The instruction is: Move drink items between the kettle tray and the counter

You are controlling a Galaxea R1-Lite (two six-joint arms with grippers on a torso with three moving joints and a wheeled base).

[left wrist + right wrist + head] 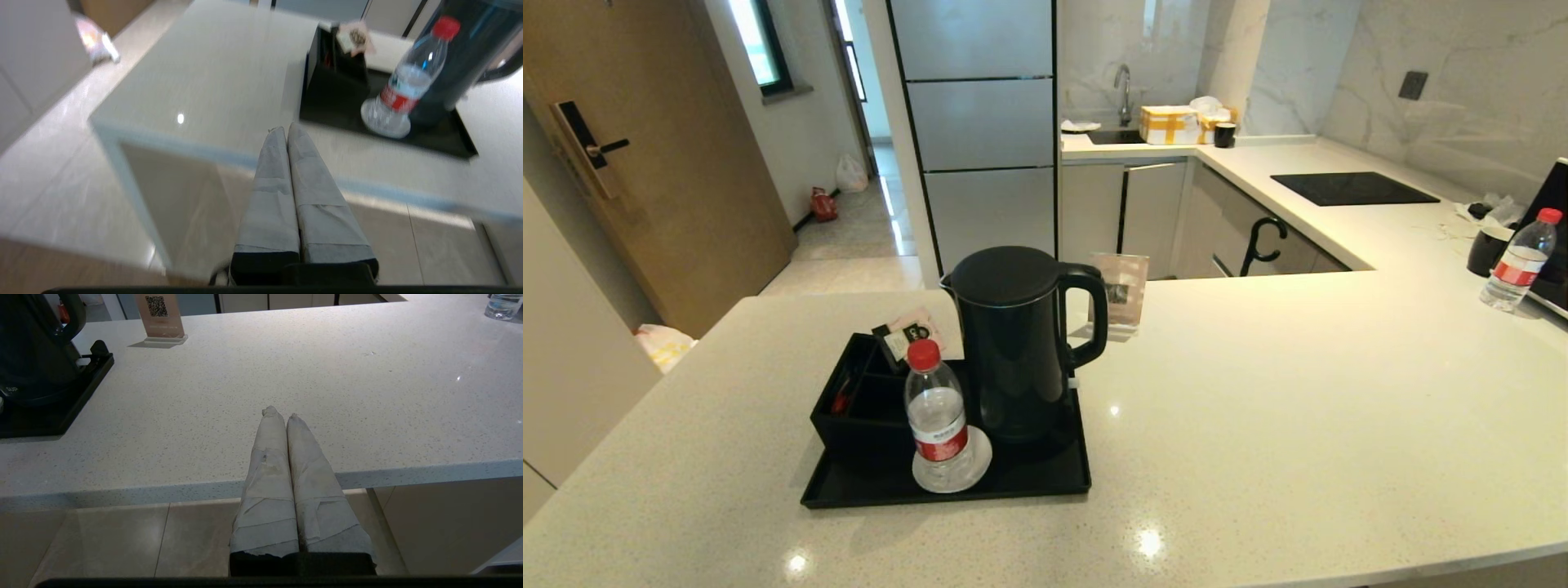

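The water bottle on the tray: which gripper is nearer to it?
Left. The left gripper, shut, is at the counter edge near the water bottle. The right gripper, shut, sees the kettle.

The speckled stone counter (1258, 425) shines glossy, the kettle (1013, 343) is matt black, the water bottle (937, 420) clear plastic with a red cap, the tray (1045, 482) smooth black, and both grippers' fingers (269, 457) are cloth-wrapped.

Head looks down; wrists level, sharing kettle (1013, 343)
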